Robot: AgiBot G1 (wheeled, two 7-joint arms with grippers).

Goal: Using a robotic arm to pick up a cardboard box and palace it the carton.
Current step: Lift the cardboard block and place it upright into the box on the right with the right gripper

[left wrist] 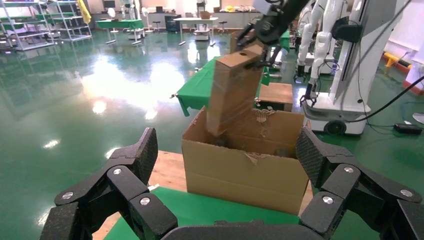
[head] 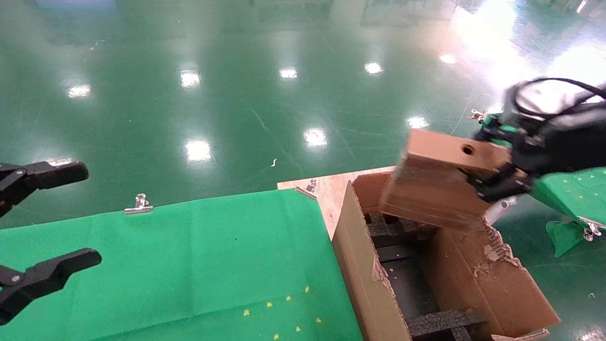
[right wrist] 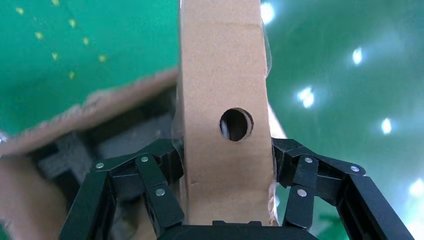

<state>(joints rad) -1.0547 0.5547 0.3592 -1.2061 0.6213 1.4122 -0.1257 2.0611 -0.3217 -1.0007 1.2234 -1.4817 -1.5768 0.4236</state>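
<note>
- The cardboard box (head: 438, 184) is in the air, tilted, over the far end of the carton (head: 426, 265). Its lower edge is down at about rim level and its holed narrow face (right wrist: 235, 124) is turned up toward the right arm.
- The right tool (head: 494, 182) holds the box by its upper end, one finger (right wrist: 150, 185) pressed on each broad side. The left wrist view confirms the grip sits high on the box, near the hole.
- Risk of slip: the broad sides look tape-shiny, and most of the box hangs beyond the fingers, so it could swing or slide out before it is low enough.
- Risk of snagging: the carton's flaps are torn and ragged (head: 497, 246), and the right-hand flap leans outward just beside the box. A tilted descent could catch a corner on that edge and tip the box out over the side.
- Risk of jamming: black foam inserts (head: 402, 227) sit right under the box. If it comes down askew, it may perch on the foam instead of settling in.
- Risk of shoving: the carton stands at the edge of the wooden table (head: 326, 189), partly overhanging by the look of it, so a push from the box could shift it.
- The left tool (head: 47, 222) is parked well apart over the green cloth (head: 189, 260), fingers spread wide and holding nothing, so it should not interfere.
</note>
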